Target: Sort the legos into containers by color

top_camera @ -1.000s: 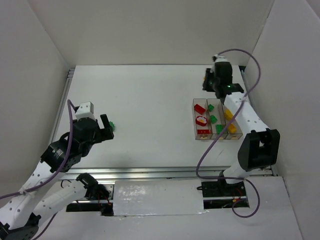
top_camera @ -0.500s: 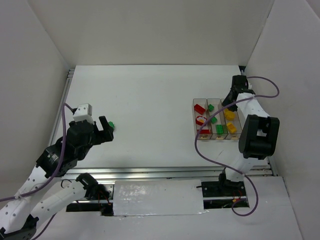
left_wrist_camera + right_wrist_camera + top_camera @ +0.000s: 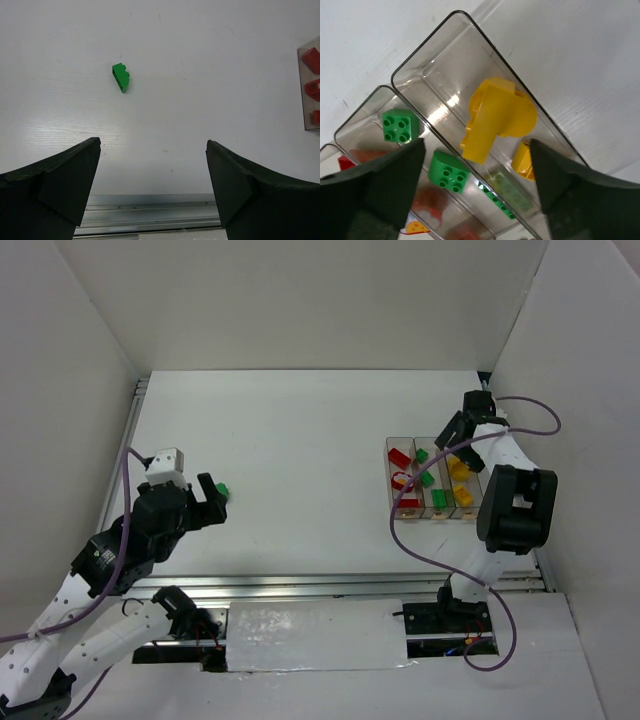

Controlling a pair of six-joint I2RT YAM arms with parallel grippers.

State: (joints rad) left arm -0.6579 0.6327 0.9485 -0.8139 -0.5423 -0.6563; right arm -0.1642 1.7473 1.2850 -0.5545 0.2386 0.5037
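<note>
In the rightmost of the three joined clear containers (image 3: 389, 475), at its far end, a large yellow lego (image 3: 497, 117) lies on the bin's bottom with a smaller yellow lego (image 3: 524, 161) just beside it. The middle bin holds green legos (image 3: 449, 171) and the left one red legos (image 3: 400, 457), one of them with a round white face. The right hand (image 3: 458, 433) hovers over the large yellow lego, its fingers spread to either side and touching nothing — released. Well apart, on the left of the white surface (image 3: 300, 440), a loose green lego (image 3: 120, 77) lies alone, just ahead of the left hand (image 3: 152, 145) — fingers gaping wide, nothing between them.
</note>
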